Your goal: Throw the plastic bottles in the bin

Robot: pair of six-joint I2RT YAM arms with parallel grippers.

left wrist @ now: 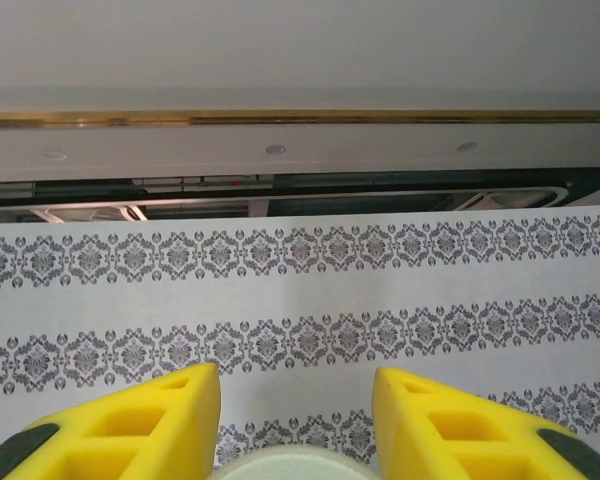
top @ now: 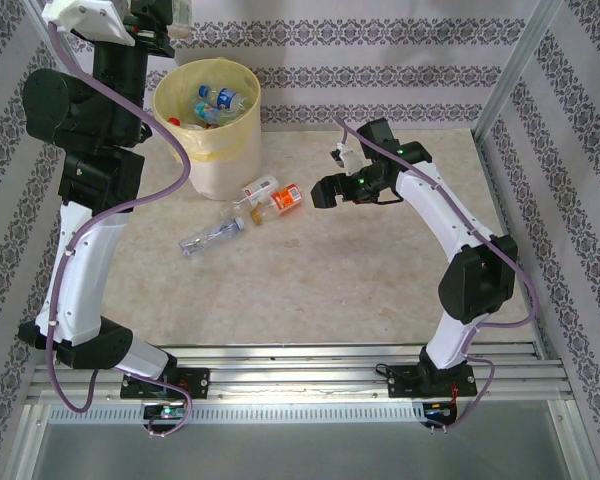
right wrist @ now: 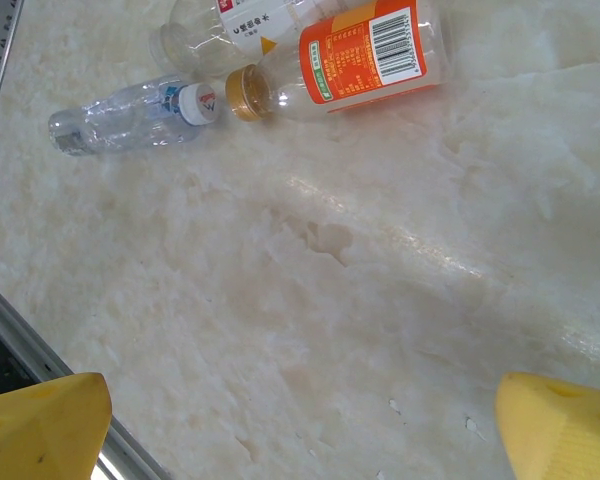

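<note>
1. The left gripper (left wrist: pixel 297 430) is raised high over the far-left corner of the bench (top: pixel 380 280) and faces the patterned wall (left wrist: pixel 300 330). Its yellow, hollow-celled fingers (left wrist: pixel 150 425) stand partway apart. A pale rounded thing (left wrist: pixel 295 465) shows between them at the bottom edge. I cannot tell what it is, or whether the gripper is pinching it.
2. The bin (top: pixel 225 160) stands at that far-left corner. It is a round, cream-white bucket lined with a crinkly translucent yellow bag (top: pixel 185 130). Several bottles (top: pixel 215 100) lie jumbled inside, with blue, white and red bits showing.
3. A clear bottle (top: pixel 212 236) (right wrist: pixel 130 115) lies on its side just in front of the bin. It is thin and crumpled, with a white cap.
4. Right of it, a white-labelled bottle (top: pixel 260 187) (right wrist: pixel 245 20) lies close beside an orange-labelled bottle (top: pixel 283 199) (right wrist: pixel 360 60). The orange one is smooth and clear, with a barcode on the label and a ribbed tan cap.
5. The right gripper (top: pixel 325 190) (right wrist: pixel 300 425) hangs near the middle of the bench, just right of the orange-labelled bottle. It is spread wide, holding and touching nothing, over the glossy, cream, marble-look surface.
</note>
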